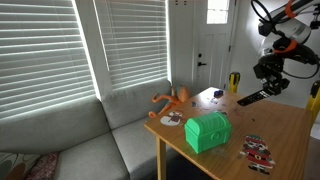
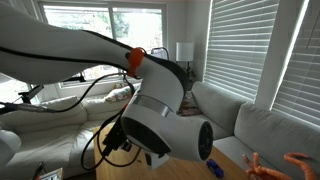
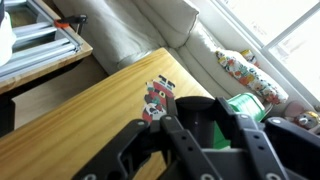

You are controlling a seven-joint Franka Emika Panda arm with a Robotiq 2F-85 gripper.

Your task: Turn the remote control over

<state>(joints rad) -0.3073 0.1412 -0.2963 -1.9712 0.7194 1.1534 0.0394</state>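
Gripper (image 1: 268,86) is hanging over the wooden table (image 1: 290,125), jaws clamping the upper end of the remote control (image 1: 250,98). The remote is slanting down toward the tabletop. Green box (image 1: 207,131) is sitting near the table edge, with patterned cards (image 1: 258,150) lying beside it.

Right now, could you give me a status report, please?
Gripper raised above table, jaws closed on an object. Remote control held in the jaws, clear of the table. Green box well apart, nothing in the way.
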